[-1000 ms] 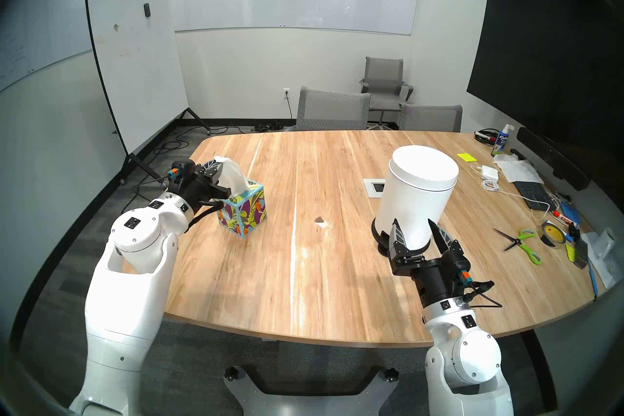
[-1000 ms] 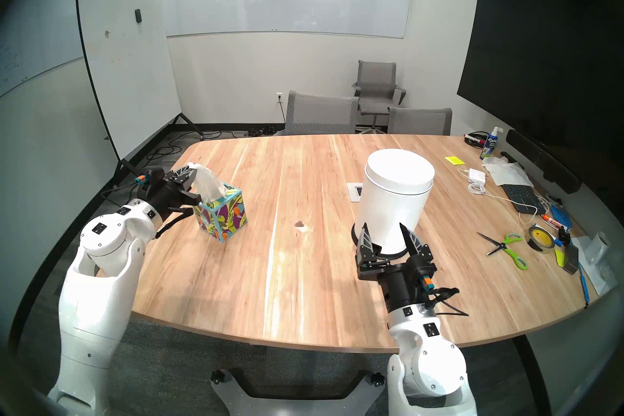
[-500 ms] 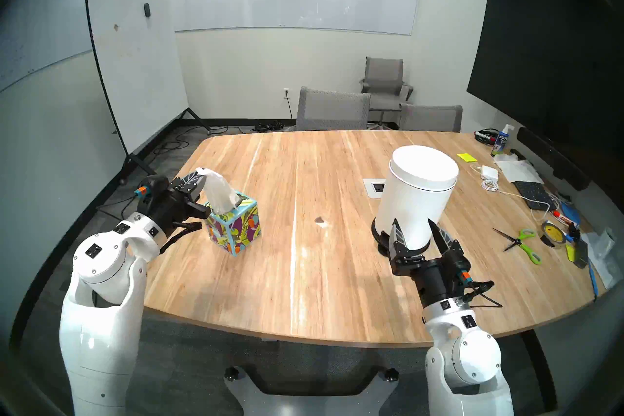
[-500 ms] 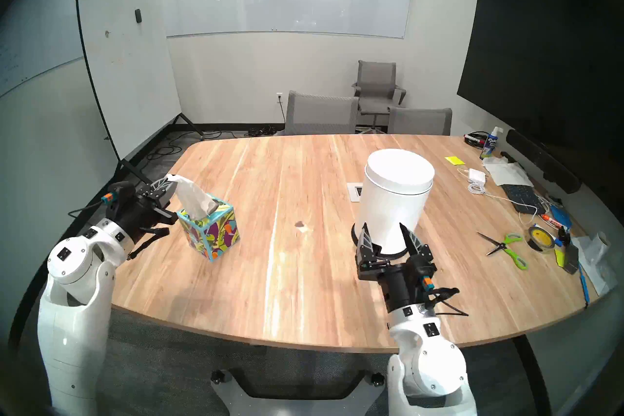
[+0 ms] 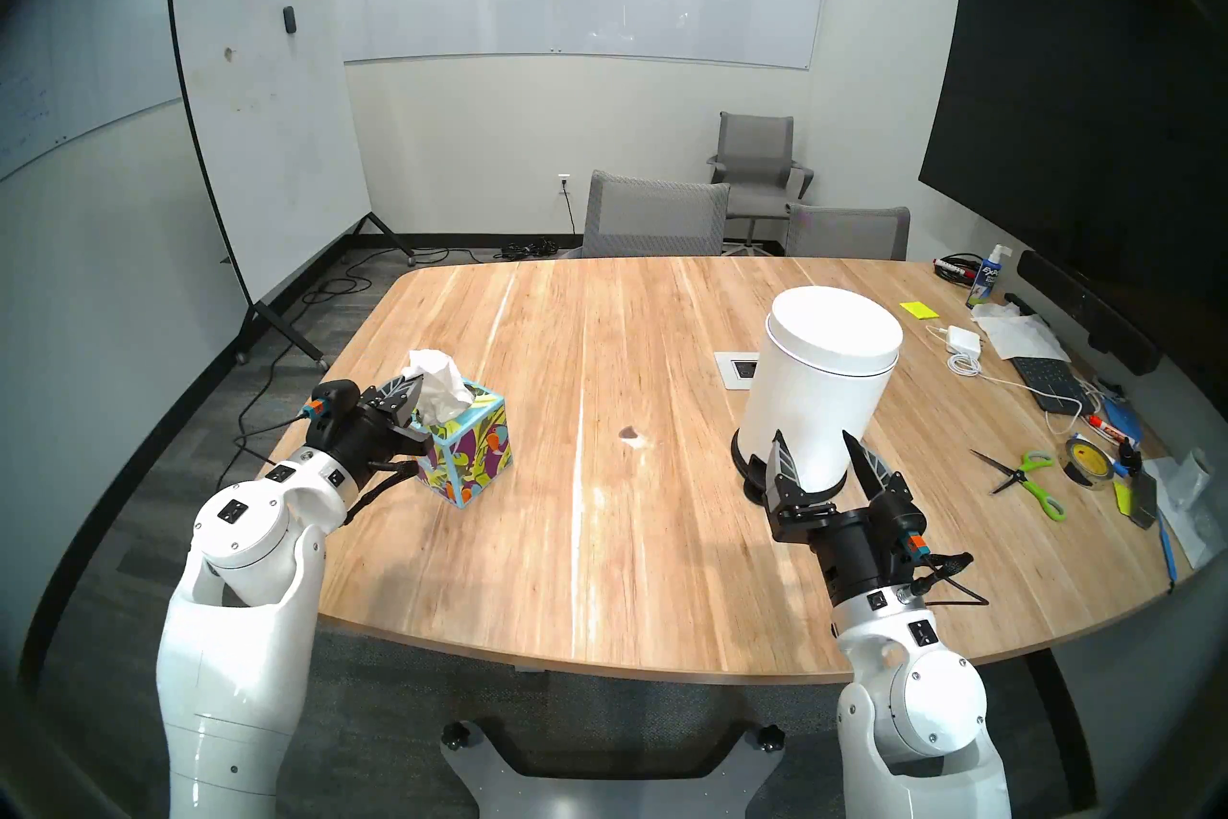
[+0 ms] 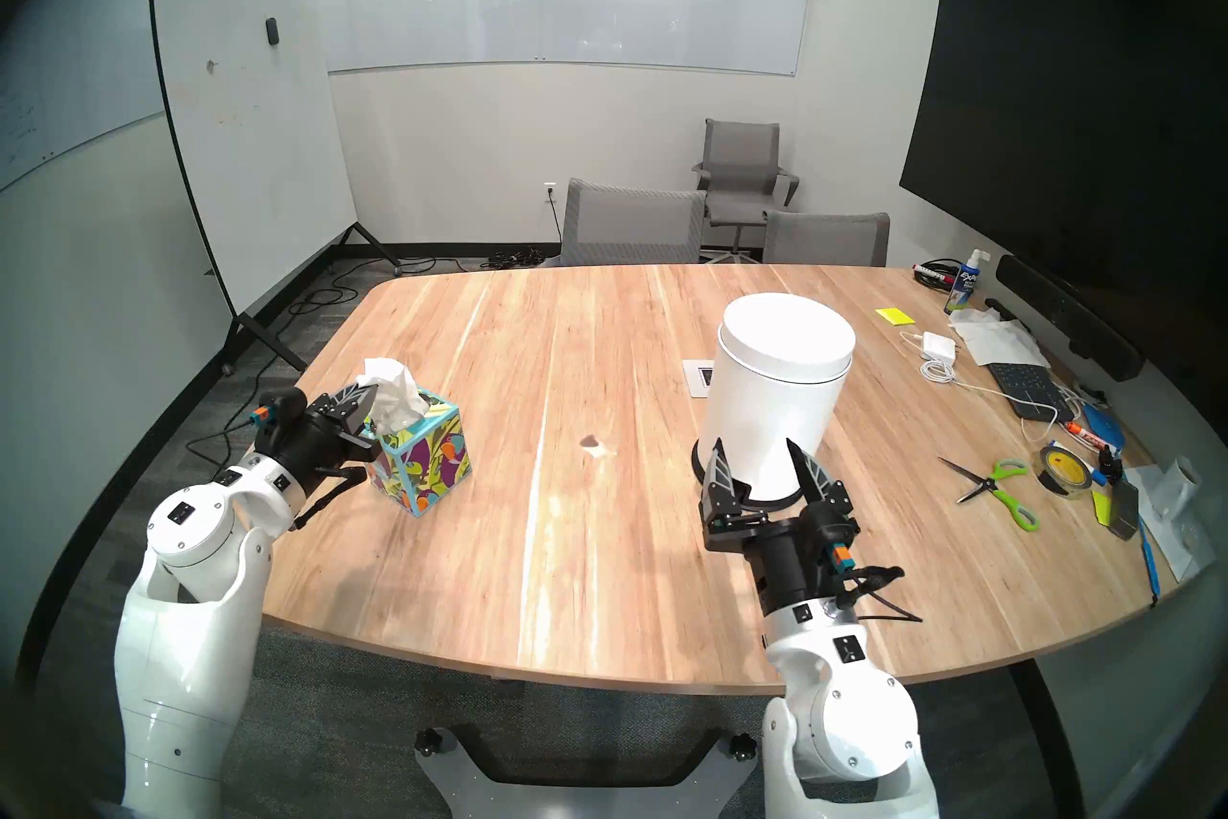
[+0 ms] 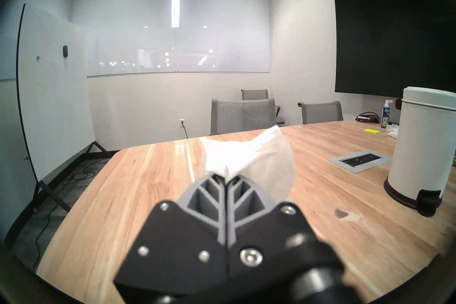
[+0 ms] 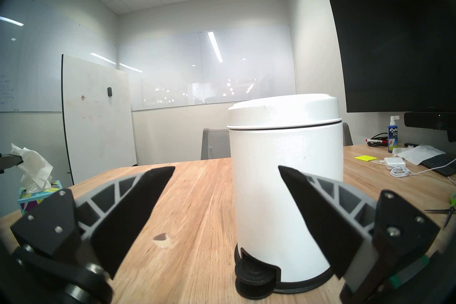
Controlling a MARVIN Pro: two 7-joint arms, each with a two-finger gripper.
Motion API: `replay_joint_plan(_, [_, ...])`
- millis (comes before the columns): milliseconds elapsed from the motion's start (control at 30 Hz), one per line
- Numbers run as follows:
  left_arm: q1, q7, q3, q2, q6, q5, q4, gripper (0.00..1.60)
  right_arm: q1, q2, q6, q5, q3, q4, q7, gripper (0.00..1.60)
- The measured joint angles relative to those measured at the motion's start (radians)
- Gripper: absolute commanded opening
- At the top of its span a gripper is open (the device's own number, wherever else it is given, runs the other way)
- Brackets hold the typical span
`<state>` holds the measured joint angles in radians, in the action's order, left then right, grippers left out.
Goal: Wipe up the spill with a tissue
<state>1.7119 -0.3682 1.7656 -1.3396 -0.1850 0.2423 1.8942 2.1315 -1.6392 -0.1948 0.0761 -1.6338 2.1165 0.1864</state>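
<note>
The spill point(image 5: 628, 433) is a small dark brown blotch on the wooden table point(image 5: 598, 565), between my two arms; it also shows as the spill point(image 7: 341, 214) and the spill point(image 8: 161, 238). My left gripper point(image 5: 415, 392) is shut on the white tissue point(image 5: 435, 382), whose lower end still sits in the slot of the leaf-print tissue box point(image 5: 465, 445). The pinched tissue point(image 7: 246, 160) fans out past the closed fingertips of the left gripper point(image 7: 226, 176). My right gripper point(image 5: 820, 452) is open and empty, just in front of a white pedal bin point(image 5: 824, 379).
A socket plate point(image 5: 736, 369) is set in the table left of the bin. Scissors point(image 5: 1026, 475), a tape roll point(image 5: 1086, 459), a keyboard point(image 5: 1046, 379), a charger point(image 5: 963, 340) and papers crowd the right edge. Grey chairs point(image 5: 654, 216) stand behind the table.
The left gripper pulled the tissue left and toward me, dragging the box that way, then dropped back close to the box so the tissue went slack. The right arm stayed still.
</note>
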Motion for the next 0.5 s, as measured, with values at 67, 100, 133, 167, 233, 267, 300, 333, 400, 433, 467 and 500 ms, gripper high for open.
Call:
replay_joint_plan(67, [-0.015,0.006,-0.017,-0.009,-0.002,0.0,0.022,0.0,0.0,0.0,0.0,0.0,0.0,0.0,0.0,1.6])
replay_joint_plan(100, [-0.023,0.009,-0.024,-0.013,-0.002,0.003,0.034,0.0,0.0,0.0,0.0,0.0,0.0,-0.001,0.0,1.6])
replay_joint_plan(133, [-0.031,0.011,-0.031,-0.018,-0.002,0.007,0.047,0.0,0.0,0.0,0.0,0.0,0.0,-0.001,0.0,1.6])
replay_joint_plan(167, [-0.039,0.013,-0.038,-0.022,-0.002,0.011,0.06,0.0,0.0,0.0,0.0,0.0,0.0,-0.001,0.0,1.6])
replay_joint_plan(233, [-0.051,0.017,-0.048,-0.029,-0.003,0.02,0.087,0.0,0.0,0.0,0.0,0.0,0.0,-0.001,0.0,1.6])
replay_joint_plan(267, [-0.056,0.019,-0.051,-0.032,-0.003,0.023,0.099,0.0,0.0,0.0,0.0,0.0,0.0,-0.001,0.0,1.6])
replay_joint_plan(300, [-0.061,0.021,-0.055,-0.036,-0.005,0.028,0.113,0.0,0.0,0.0,0.0,0.0,0.0,-0.001,0.0,1.6])
replay_joint_plan(333, [-0.063,0.023,-0.057,-0.038,-0.008,0.031,0.123,0.0,0.0,0.0,0.0,0.0,0.0,-0.001,0.0,1.6])
replay_joint_plan(400, [-0.066,0.026,-0.059,-0.041,-0.018,0.037,0.145,0.0,0.0,0.0,0.0,0.0,0.0,-0.001,0.0,1.6])
replay_joint_plan(433, [-0.066,0.028,-0.059,-0.043,-0.023,0.039,0.154,0.0,0.0,0.0,0.0,0.0,0.0,-0.001,0.0,1.6])
replay_joint_plan(467, [-0.066,0.031,-0.058,-0.045,-0.036,0.044,0.175,0.0,0.0,0.0,0.0,0.0,0.0,-0.001,0.0,1.6])
replay_joint_plan(500, [-0.062,0.034,-0.053,-0.046,-0.048,0.048,0.192,0.0,0.0,0.0,0.0,0.0,0.0,-0.001,0.0,1.6])
